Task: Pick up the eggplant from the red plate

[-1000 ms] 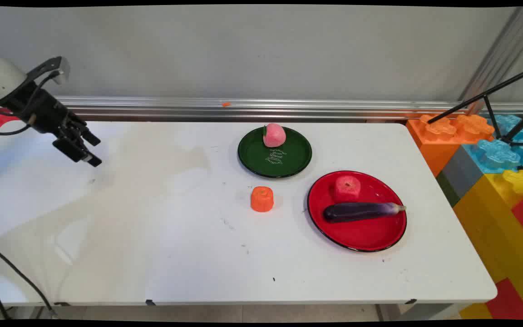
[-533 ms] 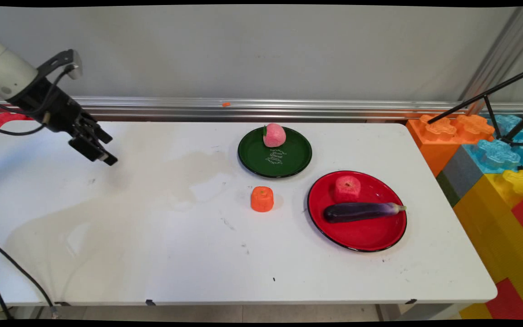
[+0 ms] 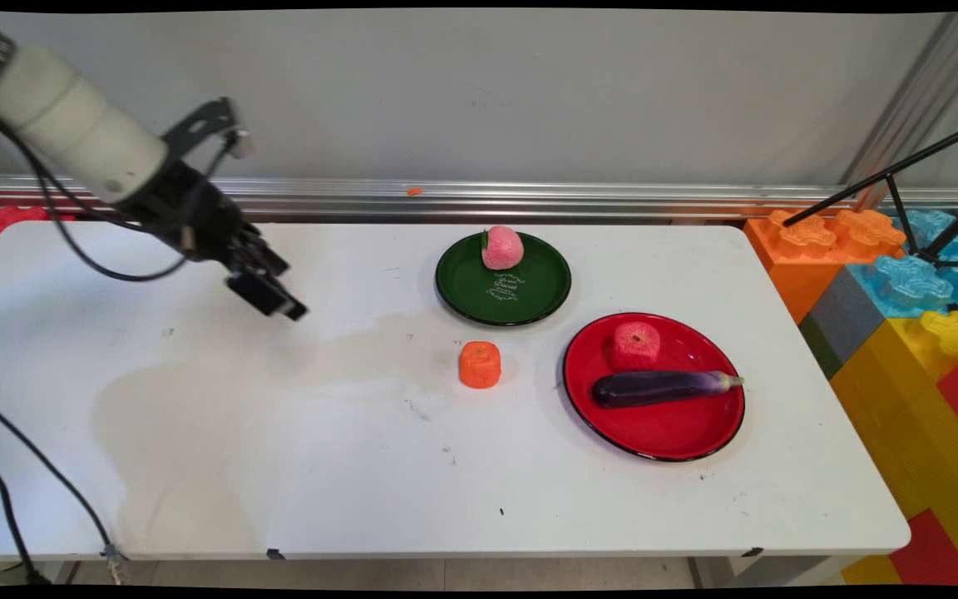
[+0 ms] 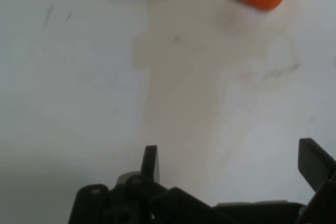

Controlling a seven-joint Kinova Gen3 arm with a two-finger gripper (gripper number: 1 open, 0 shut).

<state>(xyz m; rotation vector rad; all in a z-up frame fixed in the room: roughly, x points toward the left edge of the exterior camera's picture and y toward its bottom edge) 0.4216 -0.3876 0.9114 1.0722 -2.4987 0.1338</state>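
Black two-finger gripper (image 3: 277, 299), fingers spread and empty, hovers over the white table's (image 3: 279, 466) far-left part, nearest the orange carrot chunk (image 3: 480, 364).

1. The arm (image 3: 71, 133) is a smooth white tube with a dark band near the top.
2. Its wrist is black, carrying a small dark bracket.
3. Thin black cables (image 3: 71, 241) loop beneath it.
4. The gripper (image 3: 275, 299) is black, with flat, squared fingers (image 4: 150, 162).
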